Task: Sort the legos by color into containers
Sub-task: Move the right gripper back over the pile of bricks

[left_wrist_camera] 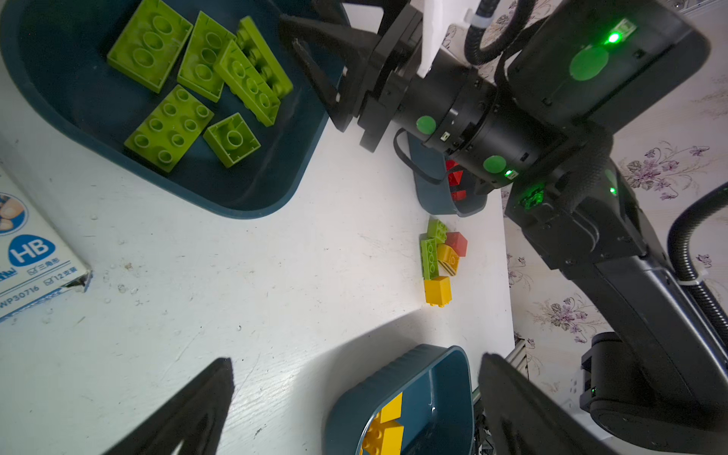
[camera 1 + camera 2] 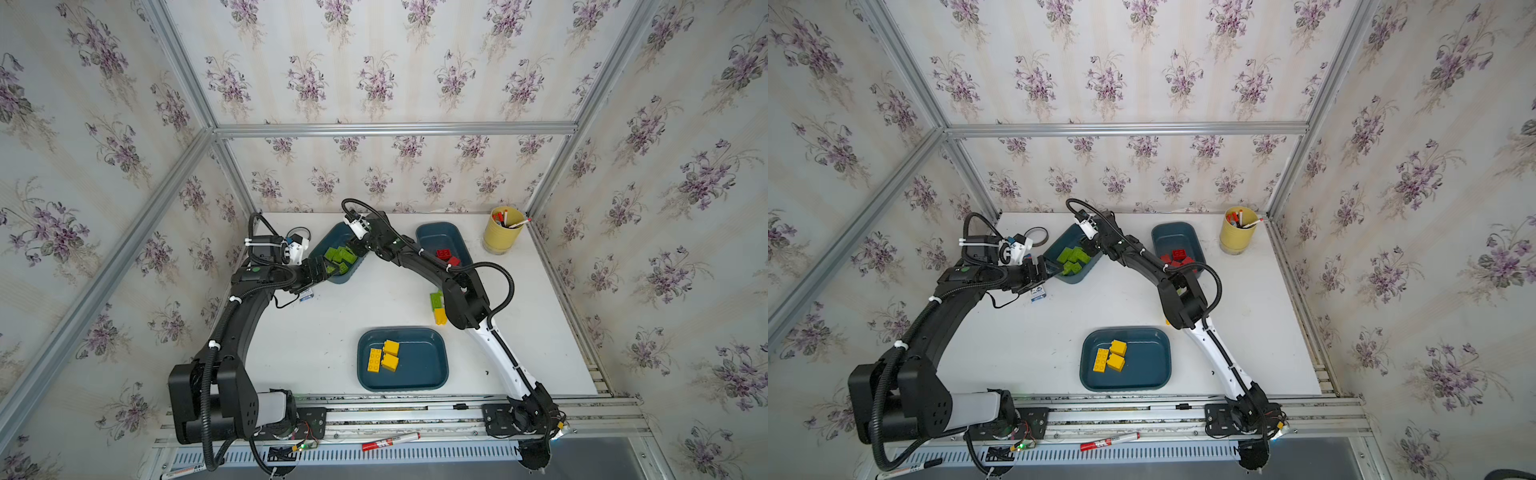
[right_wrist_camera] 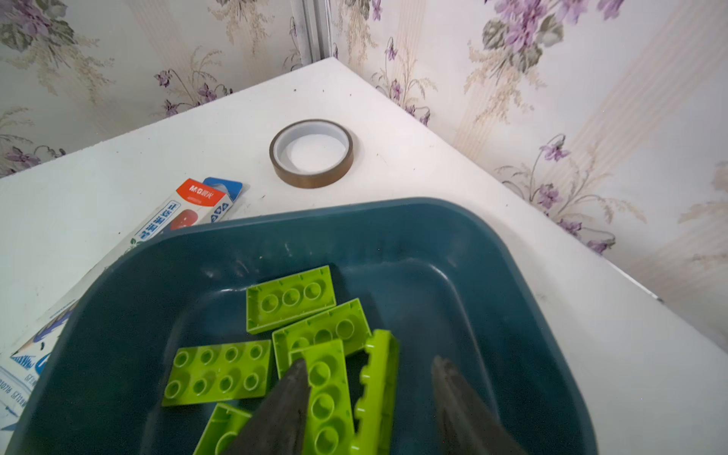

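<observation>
Right claw (image 3: 368,359) of mine hung low over the tray (image 3: 512,275) of green bricks (image 3: 291,299), jaws partly spread and gripping nothing; one brick lay on its edge below the gap. Left claw (image 1: 356,360) gaped wide and empty just beside that tray. What counted next was the loose pile (image 1: 439,256) on the counter (image 1: 275,275). It sat well back from my right claw, under that arm's elbow, while my left claw faced it across bare counter. Its oblong green brick (image 1: 429,258) lay roughly front to back. All were hard, glossy, studded plastic with square edges.
</observation>
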`<state>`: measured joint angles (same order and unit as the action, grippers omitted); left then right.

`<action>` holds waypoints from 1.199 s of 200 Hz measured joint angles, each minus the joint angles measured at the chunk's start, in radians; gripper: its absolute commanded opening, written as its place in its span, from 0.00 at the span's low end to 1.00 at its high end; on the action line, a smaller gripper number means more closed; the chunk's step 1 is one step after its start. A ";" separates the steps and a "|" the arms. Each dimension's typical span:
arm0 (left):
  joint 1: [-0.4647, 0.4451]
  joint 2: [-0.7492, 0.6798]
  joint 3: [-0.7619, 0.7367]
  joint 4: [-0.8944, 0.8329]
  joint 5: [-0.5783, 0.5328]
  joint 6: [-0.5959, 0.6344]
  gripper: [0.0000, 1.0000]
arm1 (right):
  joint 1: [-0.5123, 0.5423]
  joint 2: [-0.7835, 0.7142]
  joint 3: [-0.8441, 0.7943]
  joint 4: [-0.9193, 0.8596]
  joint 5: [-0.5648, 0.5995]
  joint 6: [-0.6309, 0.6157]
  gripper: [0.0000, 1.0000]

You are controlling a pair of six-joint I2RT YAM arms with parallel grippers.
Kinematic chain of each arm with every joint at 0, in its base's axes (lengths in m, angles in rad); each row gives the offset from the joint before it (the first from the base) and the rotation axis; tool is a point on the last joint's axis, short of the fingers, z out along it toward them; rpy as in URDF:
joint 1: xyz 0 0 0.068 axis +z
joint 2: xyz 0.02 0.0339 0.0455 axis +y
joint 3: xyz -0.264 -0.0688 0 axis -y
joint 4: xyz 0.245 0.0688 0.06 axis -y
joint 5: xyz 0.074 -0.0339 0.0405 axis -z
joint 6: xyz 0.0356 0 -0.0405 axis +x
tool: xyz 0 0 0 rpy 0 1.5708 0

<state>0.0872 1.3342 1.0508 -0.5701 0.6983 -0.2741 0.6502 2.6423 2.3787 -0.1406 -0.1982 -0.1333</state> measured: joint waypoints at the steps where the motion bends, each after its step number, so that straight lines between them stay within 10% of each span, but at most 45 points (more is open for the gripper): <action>1: 0.000 0.000 0.000 0.000 0.000 0.000 0.99 | 0.000 0.000 0.001 -0.001 -0.001 0.000 0.67; 58: 0.000 -0.004 -0.007 -0.003 0.003 0.003 0.99 | -0.018 -0.083 -0.112 -0.078 -0.037 -0.041 0.69; 147: -0.007 0.016 0.001 -0.004 0.035 0.002 1.00 | -0.092 -0.626 -0.620 -0.240 -0.133 -0.093 0.70; 240: -0.048 0.030 0.001 0.030 0.078 -0.042 0.99 | -0.103 -0.905 -0.948 -0.518 0.044 0.227 0.73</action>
<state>0.0387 1.3643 1.0519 -0.5400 0.7761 -0.3164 0.5472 1.7374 1.4307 -0.6590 -0.1543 0.0937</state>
